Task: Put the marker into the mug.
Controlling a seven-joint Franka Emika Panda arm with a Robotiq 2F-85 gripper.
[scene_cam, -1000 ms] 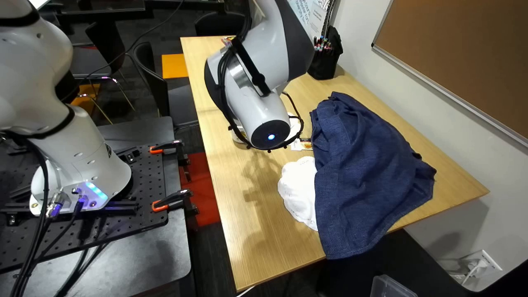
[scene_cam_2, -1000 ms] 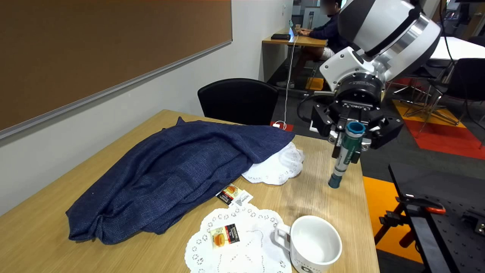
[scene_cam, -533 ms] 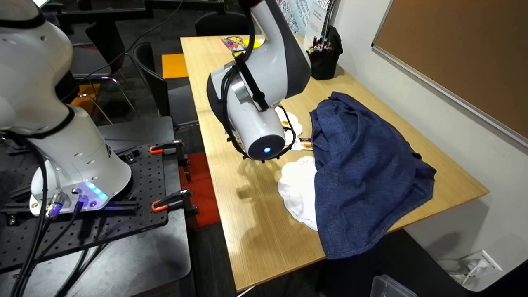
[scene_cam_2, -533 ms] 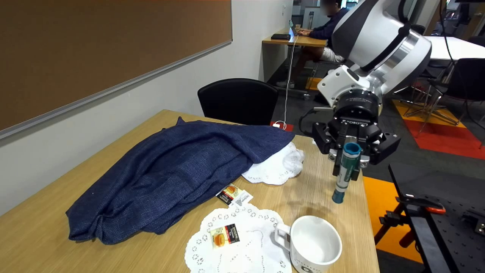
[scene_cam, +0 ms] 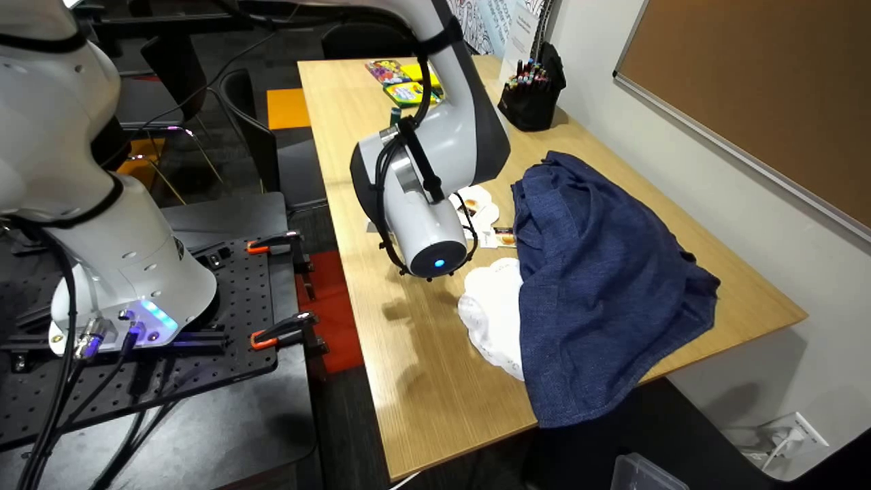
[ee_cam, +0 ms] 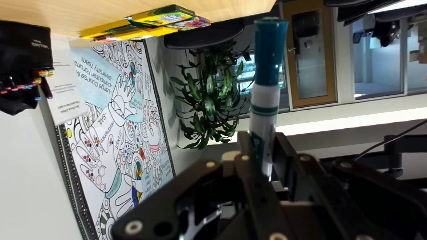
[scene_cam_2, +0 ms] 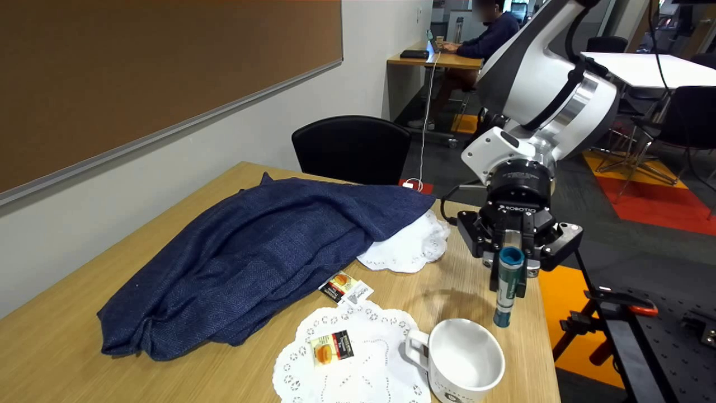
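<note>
The marker [scene_cam_2: 507, 288], dark green with a whitish part, is held between the fingers of my gripper [scene_cam_2: 509, 277], nearly upright and slightly tilted. The marker also sticks out from the fingertips [ee_cam: 263, 143] in the wrist view [ee_cam: 266, 100], and its teal end shows past the arm in an exterior view [scene_cam: 395, 116]. The white mug [scene_cam_2: 447, 379] stands upright on the table with its handle towards the doily. I see nothing inside it. The marker's lower end appears just beyond the mug's rim, to its right; its height over the table is hard to tell.
A blue cloth [scene_cam_2: 251, 252] covers part of a white doily [scene_cam_2: 405, 246]. Another doily [scene_cam_2: 358, 358] bears a small packet [scene_cam_2: 331, 348] beside the mug. More packets [scene_cam_2: 345, 288] lie near the cloth. A black pen holder [scene_cam: 529, 105] and crayon boxes [scene_cam: 412, 93] stand farther along the table.
My gripper has moved down and closer to the mug, carrying the marker, which has become more upright. The mug, cloth and doilies have not moved.
</note>
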